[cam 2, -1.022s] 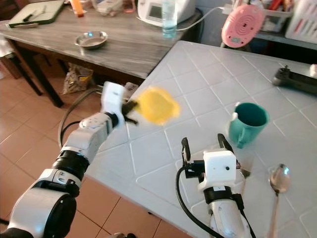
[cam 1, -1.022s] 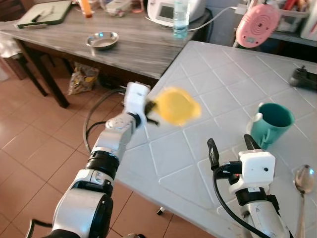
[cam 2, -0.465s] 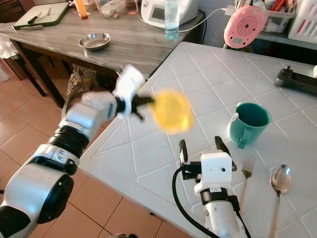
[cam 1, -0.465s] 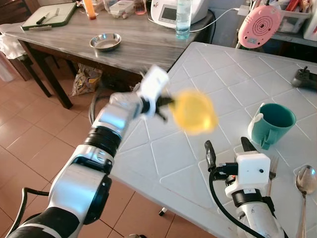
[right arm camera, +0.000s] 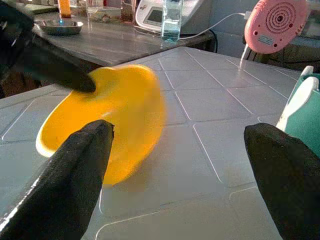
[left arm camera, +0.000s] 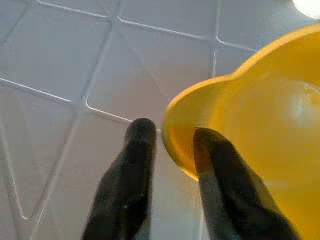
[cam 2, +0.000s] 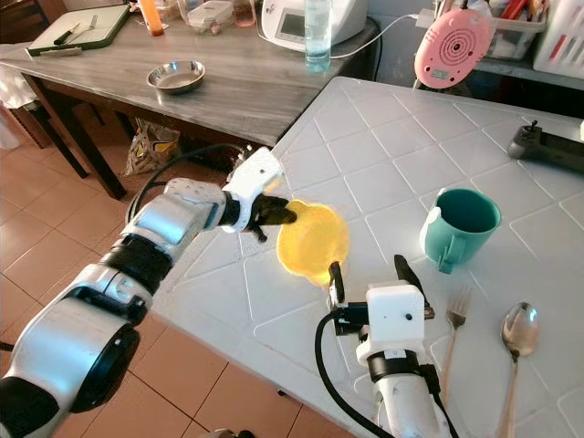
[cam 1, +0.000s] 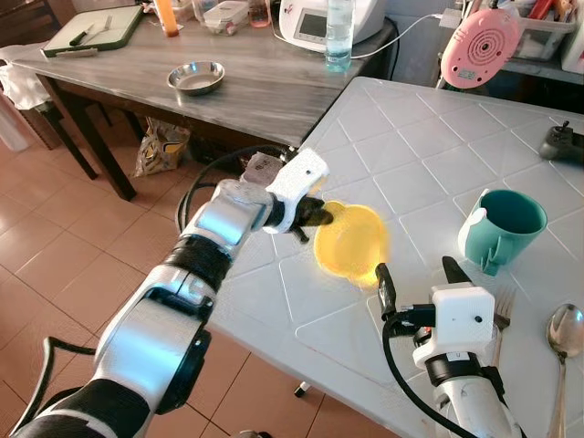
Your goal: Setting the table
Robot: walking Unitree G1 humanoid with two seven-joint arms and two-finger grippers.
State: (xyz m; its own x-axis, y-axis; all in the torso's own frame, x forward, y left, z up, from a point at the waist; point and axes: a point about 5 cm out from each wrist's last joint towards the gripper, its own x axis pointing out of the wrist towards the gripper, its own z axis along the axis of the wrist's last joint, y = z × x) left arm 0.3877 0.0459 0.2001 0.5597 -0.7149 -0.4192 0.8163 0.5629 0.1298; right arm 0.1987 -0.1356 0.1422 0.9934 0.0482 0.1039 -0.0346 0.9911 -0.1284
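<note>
The left hand (cam 1: 321,215) reaches in over the near-left part of the white tiled worktop (cam 1: 429,173) and grips the rim of a yellow bowl (cam 1: 350,242) — one black finger (left arm camera: 131,165) on the outside of the rim, the other inside the bowl, as the left wrist view shows. The bowl is tilted and slightly blurred, low over the tiles or just touching them; which of the two cannot be told. Just to its right and nearer, the right hand (cam 1: 417,279) hovers above the worktop with its two fingers spread wide and nothing between them. Farther right stands a teal mug (cam 1: 505,228), upright, with a fork (cam 2: 455,321) and a spoon (cam 1: 559,338) lying on the tiles near it toward the near-right edge. A pink round device (cam 1: 477,46) sits at the far edge. To the far left is a dark wooden table (cam 1: 237,87) carrying a steel bowl (cam 1: 195,76) and a clear bottle (cam 1: 338,35).
</note>
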